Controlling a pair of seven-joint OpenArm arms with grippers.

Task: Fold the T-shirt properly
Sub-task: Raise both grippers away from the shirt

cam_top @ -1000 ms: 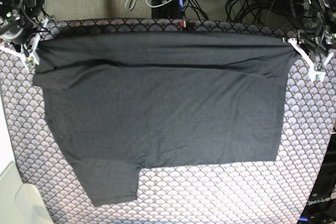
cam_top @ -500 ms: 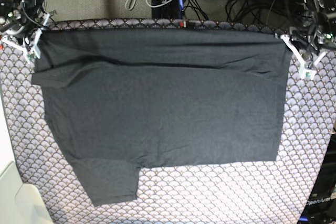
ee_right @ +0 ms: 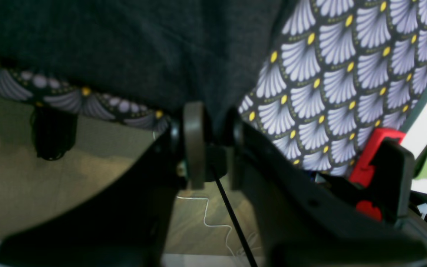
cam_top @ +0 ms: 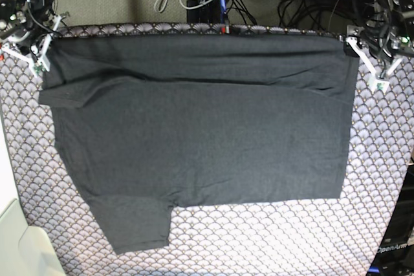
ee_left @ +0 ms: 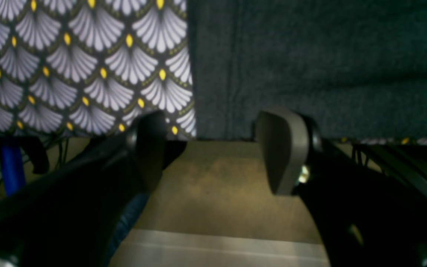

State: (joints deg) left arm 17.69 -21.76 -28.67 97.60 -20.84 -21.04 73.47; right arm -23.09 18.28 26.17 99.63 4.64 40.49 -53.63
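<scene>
- The T-shirt [cam_top: 200,127] lies flat across the patterned cloth [cam_top: 381,179], its far edge folded over toward the middle and running along the table's back edge; one sleeve [cam_top: 132,224] sticks out at the near side.
- We read that flap as the first lengthwise fold, laid down so the far strip doubles onto the body.
- The left gripper [ee_left: 213,148] sits at the far corner on the base view's right. Its jaws stand wide apart, nothing between them; the shirt's corner [ee_left: 228,122] lies just ahead of the pads, apart from them. We judge the corner is let go so the fold rests on its own.
- The right gripper [ee_right: 209,141] sits at the opposite far corner. Its jaws stand narrowly apart with the shirt's edge [ee_right: 213,107] coming down right at the gap. Whether the pads pinch the fabric we cannot tell; it is dark and blurred there.
- Both arms sit at the fold's two ends, likely to keep the edge taut and straight as it is laid.
- Near sleeve and near side are not yet folded, so we judge the task early on.
- Risk: thin knit may cling to a pad and drag the corner.
</scene>
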